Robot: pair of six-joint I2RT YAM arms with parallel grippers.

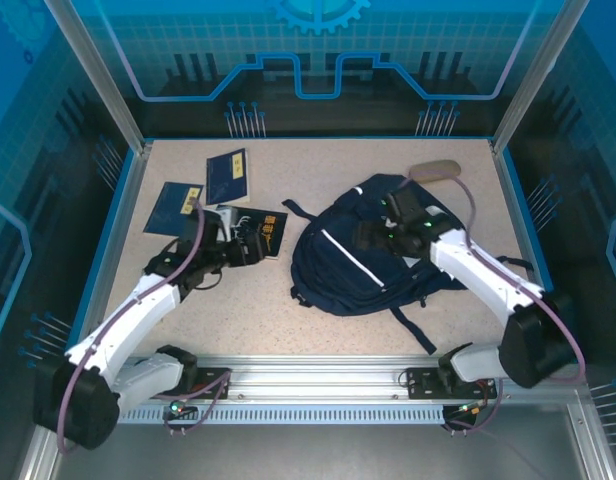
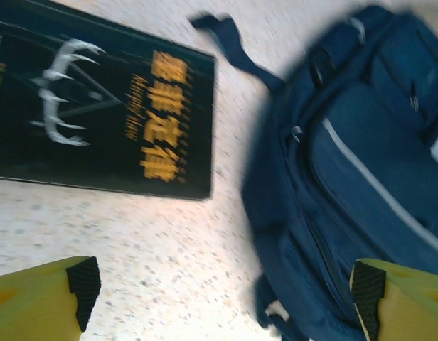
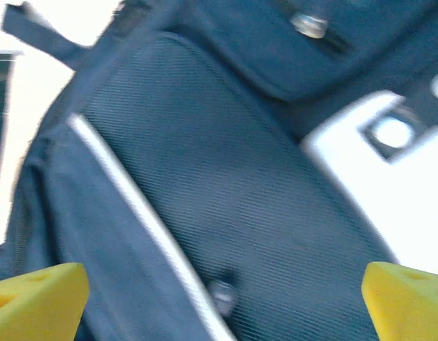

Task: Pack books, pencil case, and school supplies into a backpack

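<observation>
Nothing packed yet: books point(image 1: 228, 175) at ten o'clock, pencil case point(image 1: 435, 170) at one, outside the backpack point(image 1: 353, 262); left gripper point(image 2: 222, 284) and right gripper point(image 3: 222, 288) gape empty.

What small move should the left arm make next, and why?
Probably slide the left gripper toward the black book and lower onto its edge. Its jaws stand open and empty over the table. The book lies flat just beside it, outside the backpack, and the right gripper hovers open above the backpack.
</observation>
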